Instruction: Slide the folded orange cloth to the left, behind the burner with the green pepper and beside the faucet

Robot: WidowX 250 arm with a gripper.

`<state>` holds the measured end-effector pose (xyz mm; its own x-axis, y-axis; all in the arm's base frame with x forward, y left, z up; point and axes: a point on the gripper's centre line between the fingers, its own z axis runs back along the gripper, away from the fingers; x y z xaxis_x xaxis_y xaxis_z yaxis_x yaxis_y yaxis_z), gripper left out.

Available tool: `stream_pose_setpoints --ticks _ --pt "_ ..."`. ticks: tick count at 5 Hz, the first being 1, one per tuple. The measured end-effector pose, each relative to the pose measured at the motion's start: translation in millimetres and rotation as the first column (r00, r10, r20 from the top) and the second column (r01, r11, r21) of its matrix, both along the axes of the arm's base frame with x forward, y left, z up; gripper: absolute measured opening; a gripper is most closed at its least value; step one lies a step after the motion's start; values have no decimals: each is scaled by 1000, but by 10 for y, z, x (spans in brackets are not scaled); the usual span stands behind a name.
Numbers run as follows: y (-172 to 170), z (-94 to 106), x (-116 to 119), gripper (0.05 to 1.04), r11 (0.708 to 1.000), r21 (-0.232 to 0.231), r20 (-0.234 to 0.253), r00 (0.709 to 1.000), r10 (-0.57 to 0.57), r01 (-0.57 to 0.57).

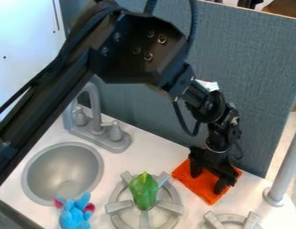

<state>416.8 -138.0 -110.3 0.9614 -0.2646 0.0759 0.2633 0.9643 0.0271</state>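
The black gripper [208,182] hangs low over an orange cloth [200,187] at the right rear of the counter, fingers apart and pointing down. Orange fabric shows between the two fingertips; whether they touch it I cannot tell. Part of the cloth is hidden beneath the gripper. Left of the cloth, a green pepper [144,191] lies on a grey burner [168,205]. A blue plush toy [74,215] with dark pink parts sits at the front left, beside the sink.
A grey sink basin [34,174] is at the left, with a faucet [95,107] and knobs behind it. A second burner [232,218] is at the front right, near a grey post [284,172]. A blue-grey partition [257,67] stands along the back.
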Motion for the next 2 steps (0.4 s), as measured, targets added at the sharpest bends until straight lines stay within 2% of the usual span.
stream_pose_setpoints --ticks 2 --pt "294 -13 -100 1003 996 57 27 997 75 -76"
